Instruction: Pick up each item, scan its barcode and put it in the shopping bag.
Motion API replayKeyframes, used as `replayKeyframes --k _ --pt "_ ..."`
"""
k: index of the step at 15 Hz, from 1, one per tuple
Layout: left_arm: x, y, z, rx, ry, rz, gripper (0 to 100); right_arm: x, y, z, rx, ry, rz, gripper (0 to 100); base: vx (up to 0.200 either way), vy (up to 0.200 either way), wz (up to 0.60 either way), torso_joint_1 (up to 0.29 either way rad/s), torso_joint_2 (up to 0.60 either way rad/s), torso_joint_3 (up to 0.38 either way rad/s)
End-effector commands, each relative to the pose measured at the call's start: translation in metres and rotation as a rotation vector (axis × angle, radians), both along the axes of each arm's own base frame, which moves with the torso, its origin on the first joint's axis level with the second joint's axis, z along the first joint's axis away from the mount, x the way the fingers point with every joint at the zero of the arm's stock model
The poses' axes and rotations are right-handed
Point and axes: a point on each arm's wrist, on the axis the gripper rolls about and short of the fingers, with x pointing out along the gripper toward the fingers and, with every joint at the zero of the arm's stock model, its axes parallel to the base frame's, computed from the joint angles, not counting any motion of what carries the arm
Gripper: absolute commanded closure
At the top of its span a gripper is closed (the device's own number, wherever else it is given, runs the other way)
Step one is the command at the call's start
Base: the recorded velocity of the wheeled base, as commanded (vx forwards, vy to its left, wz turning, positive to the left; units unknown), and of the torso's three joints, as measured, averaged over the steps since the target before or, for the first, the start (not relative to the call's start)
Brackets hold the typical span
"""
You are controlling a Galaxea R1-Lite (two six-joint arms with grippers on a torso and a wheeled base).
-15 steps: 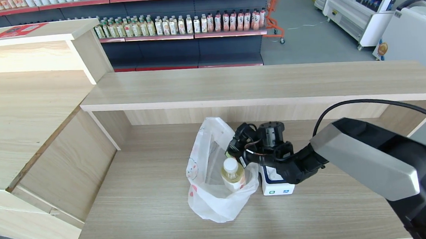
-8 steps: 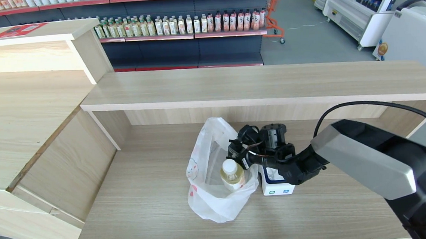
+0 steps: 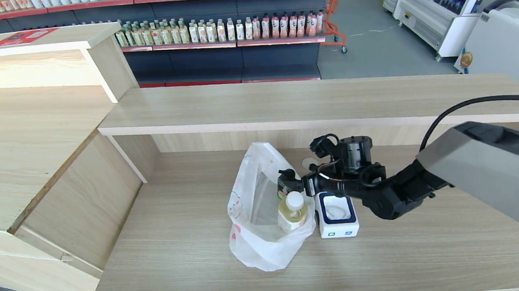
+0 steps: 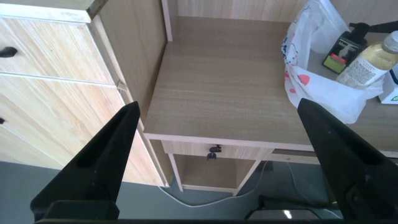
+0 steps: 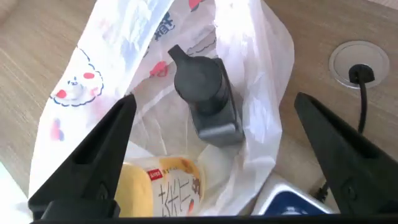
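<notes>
1. Head view: the shopping bag point(image 3: 251, 219) stands open on the surface point(image 3: 179, 233), just beside the scanner point(image 3: 337, 214) on its left. Inside it, a drink bottle point(image 3: 293, 211) with a white cap stands upright, with a dark pump bottle point(image 3: 284, 190) just behind it. The right gripper point(image 3: 296, 181) hangs over the bag's mouth, next to both bottles.
2. Left wrist view: the left gripper point(image 4: 219, 106) has its fingers spread and empty. It sits off the surface's near left corner, well apart from the bag.
3. Right wrist view: the right fingers point(image 5: 93, 162) are spread wide and hold nothing. The pump bottle sits below and between them, its long axis upright, and the drink bottle is nearer the camera. Both items look bagged. The right arm is the nearer 1, and it probably needs to rise straight up so it does not snag the plastic.
</notes>
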Motion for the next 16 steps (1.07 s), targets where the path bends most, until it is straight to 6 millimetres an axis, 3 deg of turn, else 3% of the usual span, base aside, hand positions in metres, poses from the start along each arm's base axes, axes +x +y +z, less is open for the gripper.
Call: replayKeyframes --k 1,3,4,7,9,10,11,13,14,16 --pt "0.0 0.0 0.0 0.0 -0.001 0.0 0 -0.047 -0.038 0.048 0.032 -0.011 -0.043 0 0.0 0.0 0.0 0.0 0.0 0.0" --pt "0.0 0.0 0.0 0.0 -0.001 0.0 0 -0.079 -0.058 0.073 0.071 -0.015 -0.06 0 0.0 0.0 0.0 0.0 0.0 0.0" --pt "0.0 0.0 0.0 0.0 -0.001 0.0 0 -0.115 -0.085 0.092 0.092 -0.022 -0.106 0 0.0 0.0 0.0 0.0 0.0 0.0" --pt "0.0 0.0 0.0 0.0 -0.001 0.0 0 -0.194 -0.132 0.106 0.086 -0.024 -0.213 0 0.0 0.0 0.0 0.0 0.0 0.0" --pt "0.0 0.0 0.0 0.0 -0.001 0.0 0 -0.252 -0.153 0.098 0.083 -0.057 -0.296 0 0.0 0.0 0.0 0.0 0.0 0.0" --pt "0.0 0.0 0.0 0.0 -0.001 0.0 0 -0.27 -0.157 0.093 0.077 -0.057 -0.324 0 0.0 0.0 0.0 0.0 0.0 0.0" --pt "0.0 0.0 0.0 0.0 -0.001 0.0 0 -0.311 -0.167 0.086 0.058 -0.074 -0.427 0 0.0 0.0 0.0 0.0 0.0 0.0" --pt "0.0 0.0 0.0 0.0 -0.001 0.0 0 -0.363 -0.18 0.068 0.038 -0.087 -0.563 0 0.0 0.0 0.0 0.0 0.0 0.0" --pt "0.0 0.0 0.0 0.0 -0.001 0.0 0 -0.383 -0.183 0.054 0.041 -0.107 -0.598 0 0.0 0.0 0.0 0.0 0.0 0.0" --pt "0.0 0.0 0.0 0.0 -0.001 0.0 0 -0.405 -0.184 0.024 0.049 -0.177 -0.619 0 0.0 0.0 0.0 0.0 0.0 0.0"
